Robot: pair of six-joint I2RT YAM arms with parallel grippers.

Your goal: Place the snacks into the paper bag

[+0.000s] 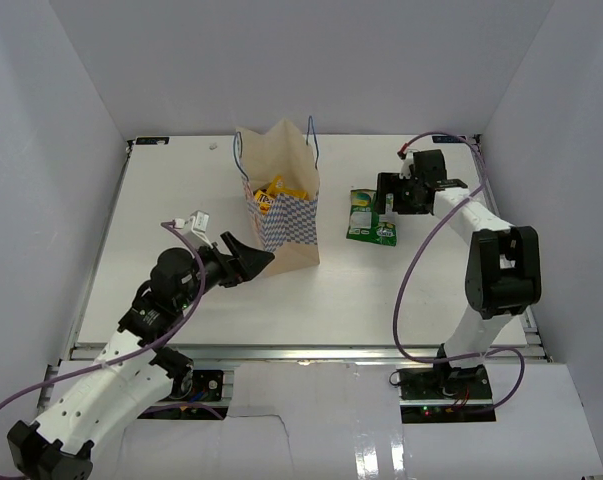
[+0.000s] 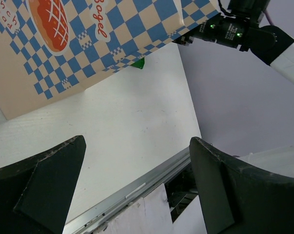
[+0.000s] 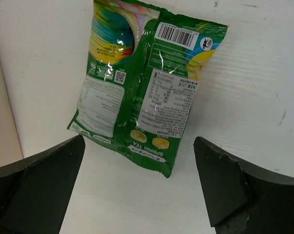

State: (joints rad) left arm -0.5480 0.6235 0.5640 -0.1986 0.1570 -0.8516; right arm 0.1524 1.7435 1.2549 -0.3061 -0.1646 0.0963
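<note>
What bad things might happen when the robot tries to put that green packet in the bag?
1. The green packet lies flat on the table, so the open right hand may slide off it.
2. The left hand sits close to the paper bag at its bottom corner and might tip it.
3. The bag's thin blue handles could snag the packet going in.

**Print on the pouch and the bag**

The green pouch (image 3: 142,92) lies back side up. "SPRING TEA" stands in white capitals near its lower edge, upside down in the right wrist view. A barcode (image 3: 178,35) sits at the top corner and a small QR code (image 3: 120,76) near the middle; the white panels of fine print are too small to read. On the paper bag (image 2: 88,44), red script reads "Bagel" – its first letter partly cut off.
</note>
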